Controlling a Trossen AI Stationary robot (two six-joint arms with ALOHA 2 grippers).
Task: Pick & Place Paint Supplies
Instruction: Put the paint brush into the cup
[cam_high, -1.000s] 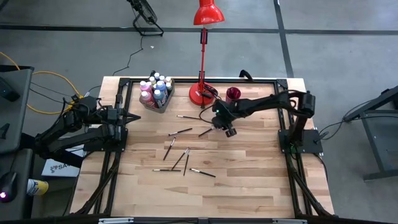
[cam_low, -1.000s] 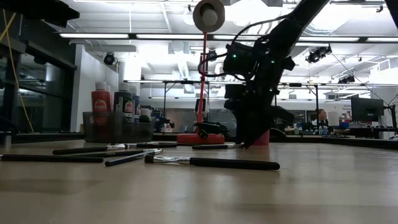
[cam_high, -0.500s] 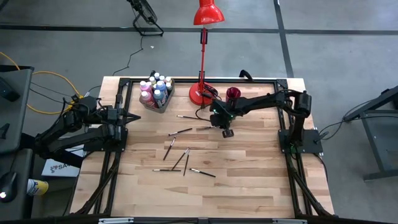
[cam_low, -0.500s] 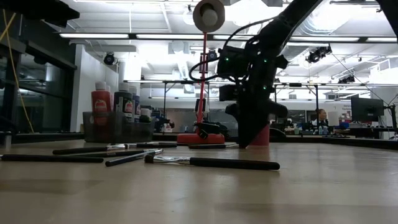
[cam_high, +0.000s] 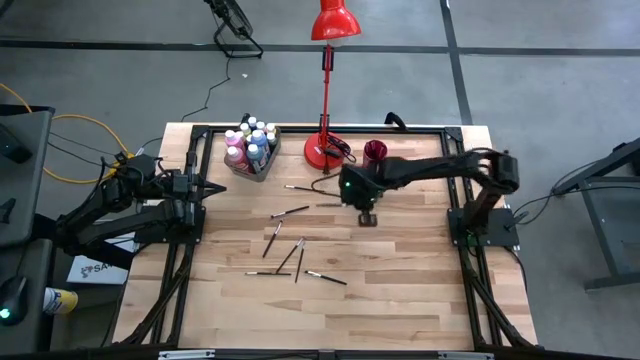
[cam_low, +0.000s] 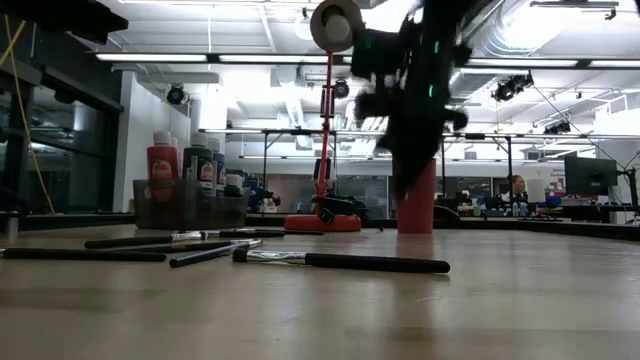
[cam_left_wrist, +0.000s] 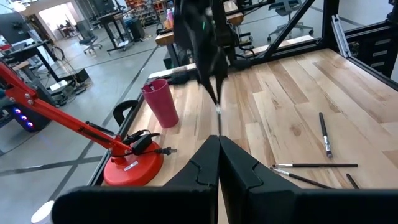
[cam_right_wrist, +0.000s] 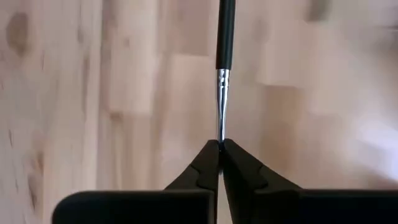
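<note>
In the low view the right gripper is smearing into a dark blur, its shut jaws showing as a blurred point. In the right wrist view the held paintbrush is running out past the picture's edge, its bristle end lying hidden between the fingertips. In the low view the translucent bin is covering the lower halves of the paint bottles.
</note>
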